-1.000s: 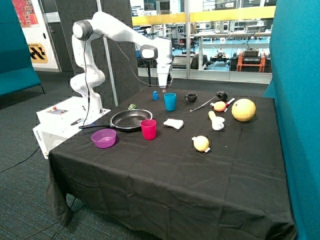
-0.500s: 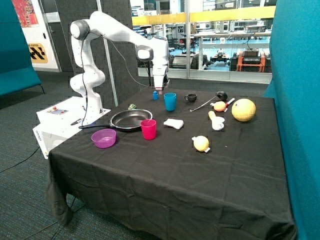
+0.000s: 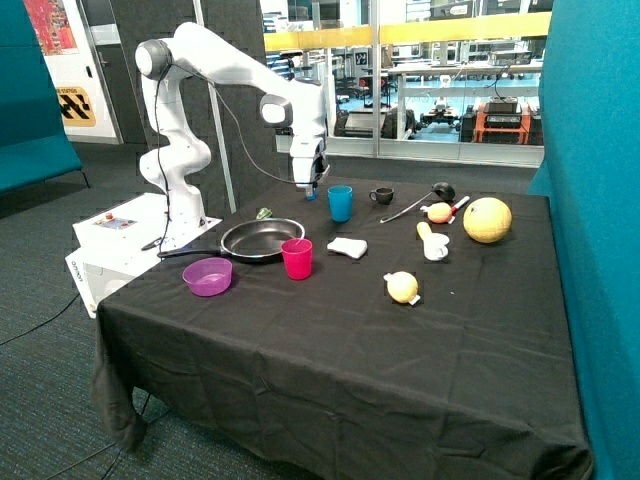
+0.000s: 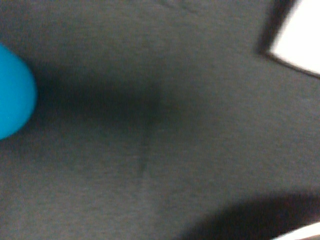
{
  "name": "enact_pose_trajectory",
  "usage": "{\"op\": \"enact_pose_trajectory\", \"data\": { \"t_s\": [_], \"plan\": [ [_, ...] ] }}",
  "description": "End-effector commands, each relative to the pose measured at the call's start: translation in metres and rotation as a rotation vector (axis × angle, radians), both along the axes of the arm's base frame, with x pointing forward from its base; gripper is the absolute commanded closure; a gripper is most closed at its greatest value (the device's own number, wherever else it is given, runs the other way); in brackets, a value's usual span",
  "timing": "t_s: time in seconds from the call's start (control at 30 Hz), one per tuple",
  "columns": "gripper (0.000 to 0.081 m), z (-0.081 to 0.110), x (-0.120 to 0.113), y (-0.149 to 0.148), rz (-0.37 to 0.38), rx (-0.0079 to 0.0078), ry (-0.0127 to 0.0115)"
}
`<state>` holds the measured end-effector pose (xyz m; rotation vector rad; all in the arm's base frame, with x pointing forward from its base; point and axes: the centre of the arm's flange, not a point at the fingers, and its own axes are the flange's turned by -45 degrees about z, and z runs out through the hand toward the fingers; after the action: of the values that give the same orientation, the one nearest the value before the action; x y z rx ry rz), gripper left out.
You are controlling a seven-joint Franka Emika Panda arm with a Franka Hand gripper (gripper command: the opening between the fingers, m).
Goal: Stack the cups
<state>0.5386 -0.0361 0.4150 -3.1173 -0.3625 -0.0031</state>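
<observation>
A light blue cup [image 3: 340,203] stands upright near the back of the black-clothed table [image 3: 350,340]. A pink-red cup [image 3: 297,258] stands upright nearer the front, beside the frying pan. My gripper [image 3: 307,183] hangs low near the table's back edge, just beside the blue cup on the side away from the black mug, over a small blue object [image 3: 311,195] that it mostly hides. The wrist view shows black cloth and part of a blurred blue rounded thing [image 4: 12,97] at the picture's edge. I see only one light blue cup clearly.
A frying pan [image 3: 262,239] and a purple bowl [image 3: 208,276] lie next to the pink-red cup. A black mug [image 3: 382,196], a ladle [image 3: 420,202], a white item [image 3: 348,247], a yellow ball [image 3: 487,219] and a lemon-like fruit [image 3: 402,287] fill the other side.
The arm has swung away from above the blue cup toward the table's back corner near the robot base and come down over the small blue object. The cups have not moved.
</observation>
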Motion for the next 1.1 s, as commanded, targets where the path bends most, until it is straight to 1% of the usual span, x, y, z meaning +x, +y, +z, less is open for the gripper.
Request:
{"op": "enact_pose_trajectory", "data": {
  "t_s": [0.0, 0.13, 0.3, 0.47, 0.67, 0.93, 0.97, 1.07],
  "plan": [
    [0.0338, -0.004, 0.006, -0.035, -0.122, -0.0033, 0.0018],
    [0.0339, -0.007, 0.011, -0.049, -0.189, -0.0033, 0.0019],
    [0.0338, -0.008, 0.016, -0.061, -0.228, -0.0032, 0.0020],
    [0.0339, -0.009, 0.021, -0.067, -0.226, -0.0032, 0.0020],
    [0.0341, -0.009, 0.026, -0.067, -0.219, -0.0033, 0.0020],
    [0.0342, -0.014, 0.028, -0.074, -0.225, -0.0032, 0.0020],
    [0.0341, -0.015, 0.028, -0.076, -0.240, -0.0032, 0.0020],
    [0.0345, -0.019, 0.027, -0.081, -0.249, -0.0032, 0.0020]
  ]
}}
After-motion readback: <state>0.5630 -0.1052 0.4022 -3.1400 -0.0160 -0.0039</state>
